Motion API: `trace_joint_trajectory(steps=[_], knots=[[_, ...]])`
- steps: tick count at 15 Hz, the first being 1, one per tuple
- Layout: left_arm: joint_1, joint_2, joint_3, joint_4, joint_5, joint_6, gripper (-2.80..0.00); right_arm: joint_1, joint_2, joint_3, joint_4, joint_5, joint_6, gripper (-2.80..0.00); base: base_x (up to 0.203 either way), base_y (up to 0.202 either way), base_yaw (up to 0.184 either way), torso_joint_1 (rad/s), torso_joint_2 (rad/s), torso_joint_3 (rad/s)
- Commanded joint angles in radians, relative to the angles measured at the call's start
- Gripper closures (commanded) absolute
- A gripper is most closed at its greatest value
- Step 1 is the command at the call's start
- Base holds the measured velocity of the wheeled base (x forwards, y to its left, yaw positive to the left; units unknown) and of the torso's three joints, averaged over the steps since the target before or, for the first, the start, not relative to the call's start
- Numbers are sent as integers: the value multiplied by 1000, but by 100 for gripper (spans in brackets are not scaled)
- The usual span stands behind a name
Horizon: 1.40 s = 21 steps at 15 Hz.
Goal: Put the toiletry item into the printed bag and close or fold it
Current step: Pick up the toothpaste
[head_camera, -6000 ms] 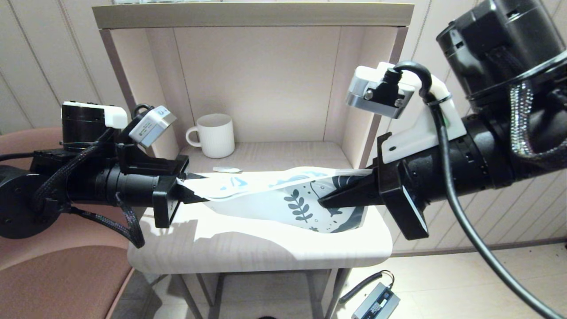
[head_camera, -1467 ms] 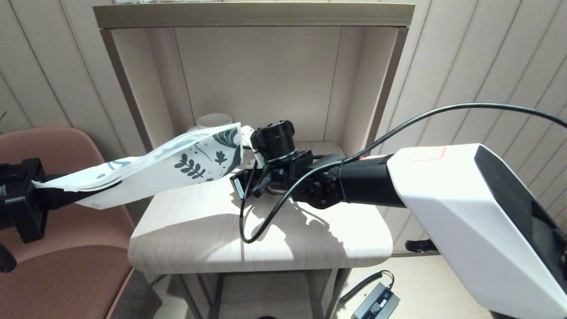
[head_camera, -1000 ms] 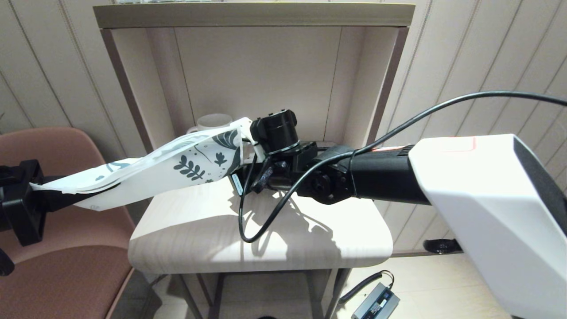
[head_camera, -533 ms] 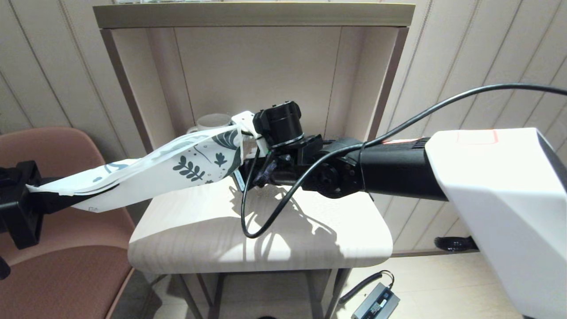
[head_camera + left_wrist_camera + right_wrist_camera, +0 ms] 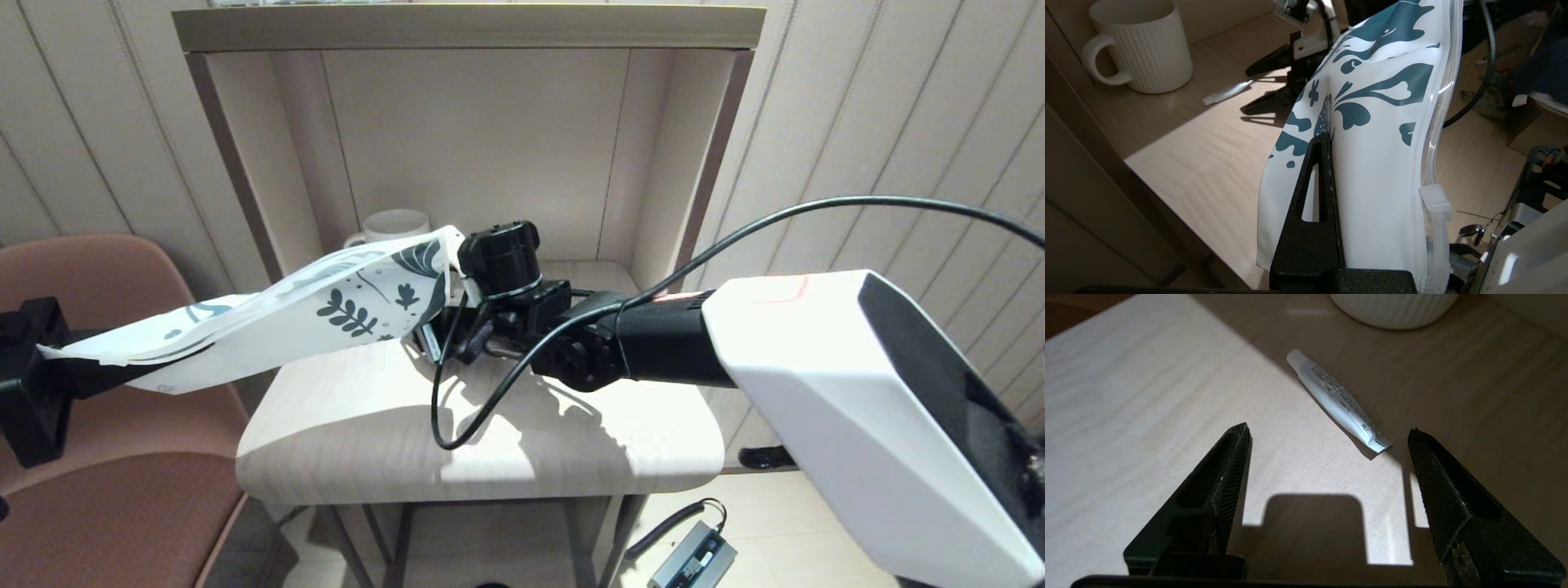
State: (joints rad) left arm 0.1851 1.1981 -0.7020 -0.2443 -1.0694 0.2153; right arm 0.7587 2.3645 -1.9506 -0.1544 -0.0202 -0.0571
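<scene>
The small white toiletry tube (image 5: 1338, 400) lies flat on the table (image 5: 571, 441) near the ribbed mug (image 5: 1145, 45) — light, squashy, likely slippery, so grip mid-body across its width. The right gripper (image 5: 1329, 457) hovers spread just short of it. The left gripper (image 5: 1316, 204) pinches the limp printed bag (image 5: 326, 306) aloft.

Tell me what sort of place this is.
Probably a home or hotel-style room: a light wooden nook table with a white ribbed mug, a small toiletry tube, and a pink upholstered chair beside it.
</scene>
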Motion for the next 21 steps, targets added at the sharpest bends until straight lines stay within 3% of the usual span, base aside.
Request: trace_joint_trajectory(steps=[1, 8, 19, 20, 21], knots=[[-1, -22, 15, -3, -6, 1, 0, -18, 63, -1, -25, 0, 0, -280, 0, 0, 0, 0, 0, 0], [-31, -21, 10, -1, -4, 3, 0, -41, 99, -1, -33, 42, 11, -280, 0, 0, 0, 0, 0, 0], [-35, -23, 19, -3, -7, 3, 0, -38, 108, -1, -30, 42, 17, -280, 0, 0, 0, 0, 0, 0], [-35, -23, 19, -3, -7, 3, 0, -38, 106, -1, -30, 42, 16, 0, 0, 0, 0, 0, 0, 0], [-35, -23, 19, -3, -7, 3, 0, -38, 101, -1, -27, 42, 16, 0, 0, 0, 0, 0, 0, 0]])
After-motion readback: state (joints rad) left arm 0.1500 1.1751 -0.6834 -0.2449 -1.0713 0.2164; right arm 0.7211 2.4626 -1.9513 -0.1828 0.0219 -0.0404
